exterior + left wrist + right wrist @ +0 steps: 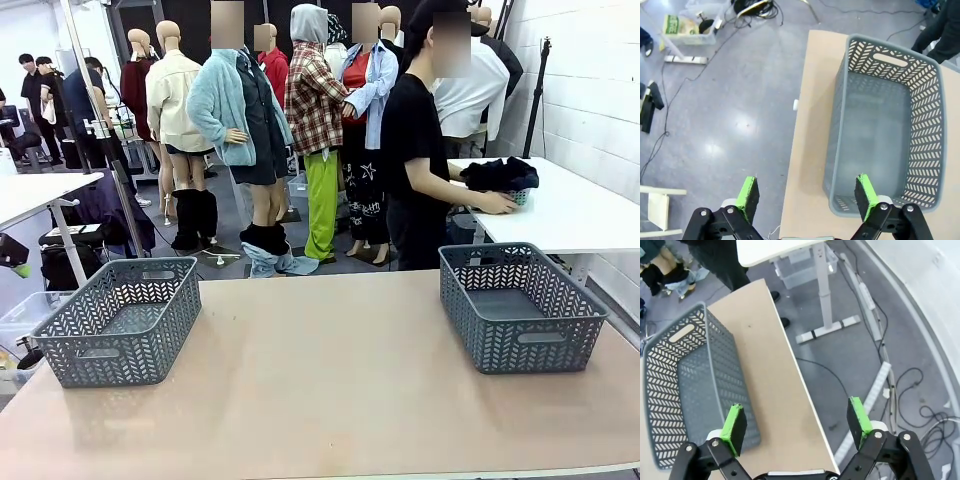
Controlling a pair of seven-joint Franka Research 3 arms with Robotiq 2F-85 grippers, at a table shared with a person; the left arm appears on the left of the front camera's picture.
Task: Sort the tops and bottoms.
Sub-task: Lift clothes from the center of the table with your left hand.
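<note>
Ahead, the smooth tan desk [330, 400] carries a left basket [130, 350] and a right basket [530, 345], both grey plastic with chevron-pierced walls. The soft, crumpled dark navy shirt [498, 173] lies heaped on the white desk [580, 215] beyond, the person's hand [495, 203] at its base. My green-padded left tool [807, 197] gapes wide above the left basket's near end, and my right tool [796, 427] stands equally wide over the desk edge beside the right basket.

Bare tabletop [330, 380] between baskets [120, 318] [522, 305]
</note>
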